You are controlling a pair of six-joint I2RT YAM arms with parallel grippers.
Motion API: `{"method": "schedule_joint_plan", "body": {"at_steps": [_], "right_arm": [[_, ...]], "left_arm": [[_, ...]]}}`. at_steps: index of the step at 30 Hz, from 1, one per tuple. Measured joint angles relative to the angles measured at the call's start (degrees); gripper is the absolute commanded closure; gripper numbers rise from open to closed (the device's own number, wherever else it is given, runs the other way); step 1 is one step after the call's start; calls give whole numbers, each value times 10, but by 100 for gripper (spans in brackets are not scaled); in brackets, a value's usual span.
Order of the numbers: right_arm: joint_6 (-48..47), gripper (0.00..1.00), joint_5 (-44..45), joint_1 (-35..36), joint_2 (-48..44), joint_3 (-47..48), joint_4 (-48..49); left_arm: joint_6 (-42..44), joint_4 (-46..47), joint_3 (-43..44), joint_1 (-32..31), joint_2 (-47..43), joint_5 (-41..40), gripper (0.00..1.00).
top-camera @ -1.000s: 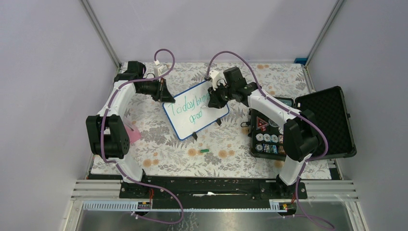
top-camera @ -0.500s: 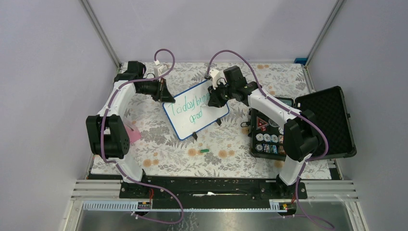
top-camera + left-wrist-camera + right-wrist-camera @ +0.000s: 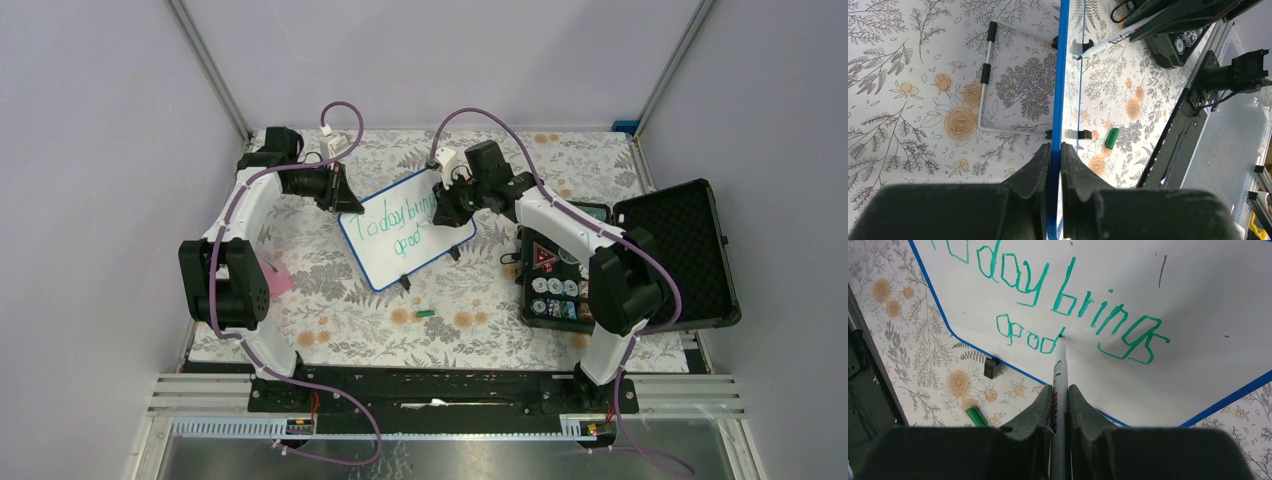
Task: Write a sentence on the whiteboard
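One whiteboard [image 3: 398,258], one marker [image 3: 1059,365], one green cap [image 3: 426,313], one black case [image 3: 690,250] (lid open)

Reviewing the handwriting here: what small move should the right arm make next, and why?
Probably draw the marker down the d's stem: its tip rests on the whiteboard atop the last letter of "good", right gripper shut on it.

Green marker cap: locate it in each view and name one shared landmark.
Top external: green cap on the cloth, below the whiteboard.
Left wrist: green cap right of centre, beside the whiteboard.
Right wrist: green cap lower left, below the whiteboard.
Shared landmark: the whiteboard's blue frame.
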Motion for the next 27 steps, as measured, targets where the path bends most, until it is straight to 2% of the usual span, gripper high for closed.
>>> {"method": "schedule_joint_plan", "body": {"at_steps": [27], "right_arm": [[0, 100, -13, 0, 0, -40, -1]], "left_arm": [[0, -1, 0, 0, 0, -1, 100]]}}
